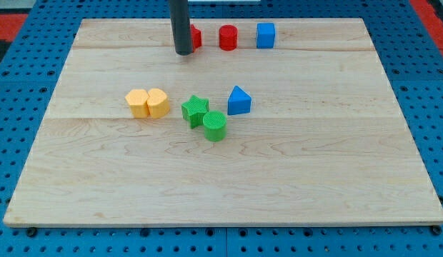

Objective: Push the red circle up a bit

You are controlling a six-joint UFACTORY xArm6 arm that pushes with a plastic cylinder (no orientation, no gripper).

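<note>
Two red blocks sit in the far row of the desk (100, 185): the red circle (228, 37), a short round cylinder, stands in the open between a blue cube (265, 35) on its right and another red block (195, 37) on its left, whose shape I cannot make out because the rod hides half of it. My tip (183, 53) rests just left of and slightly nearer than that hidden red block, so it is beside the wrong piece; there is no claw on this arm, only the rod, so nothing opens or closes. To do the step well, I judge the tip should slide right along the near side of the row, stop directly below the circle's middle, then nudge it straight away with a short stroke. An off-centre contact would likely send it toward a neighbour. Room beyond the circle is slim, since the far edge of the desk lies close. Open wood lies between the row and the yellow blocks (147, 103), green star (195, 110), green cylinder (215, 126) and blue triangle (239, 101) nearer.
</note>
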